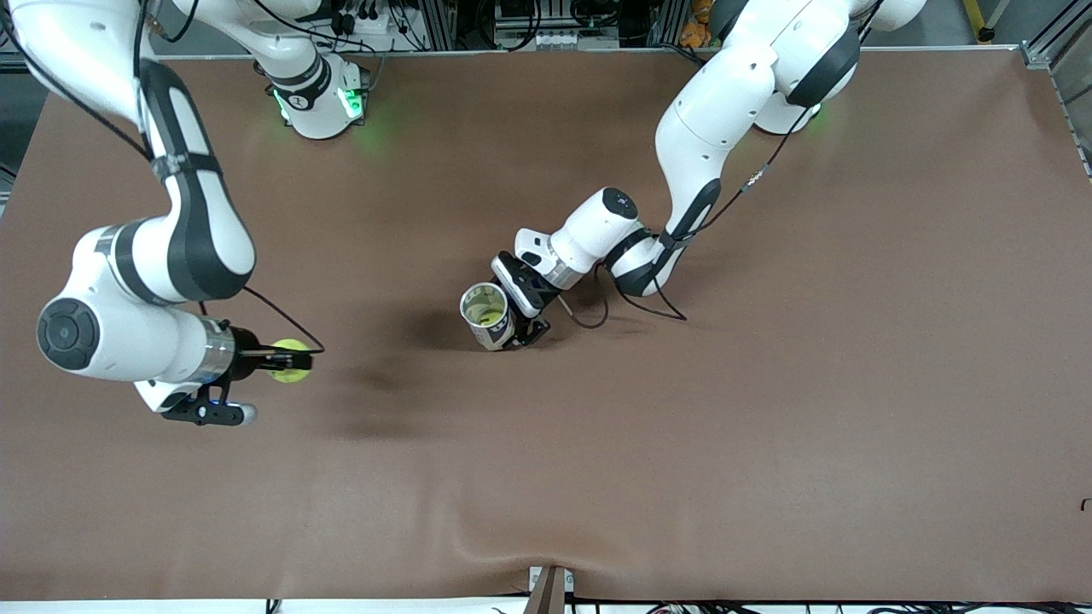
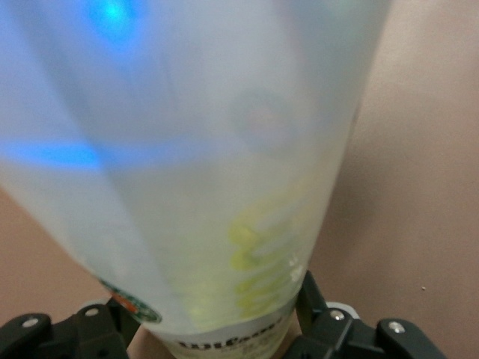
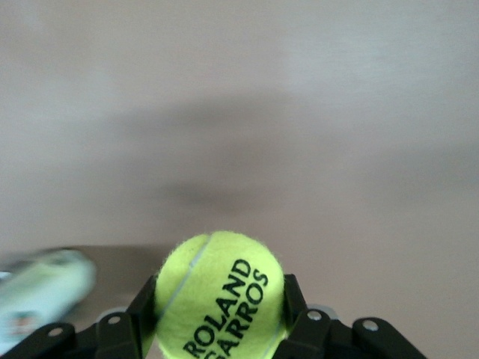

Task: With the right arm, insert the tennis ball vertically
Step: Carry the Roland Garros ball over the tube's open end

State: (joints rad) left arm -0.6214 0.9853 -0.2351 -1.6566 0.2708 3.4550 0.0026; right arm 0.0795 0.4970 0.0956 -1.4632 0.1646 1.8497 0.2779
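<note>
Tennis ball (image 1: 291, 360) at middle left of frame, pinched between fingers of right gripper (image 1: 288, 360), up above brown table (image 1: 768, 409). Right arm (image 1: 145, 281) bent, forearm level, pincer pointing almost straight down. In right wrist view, fingers (image 3: 293, 303) narrow, pressed on both sides of ball (image 3: 222, 295).

Left arm (image 1: 708, 145) reaches down to centre of frame; left gripper (image 1: 516, 328) clasps clear tube (image 1: 488, 315), mouth tilted up, yellow ball visible inside. Left wrist view: tube (image 2: 224, 164) fills the space between the fingers (image 2: 318, 303).

Wide bare tabletop between ball and tube; table edges well apart from both.
</note>
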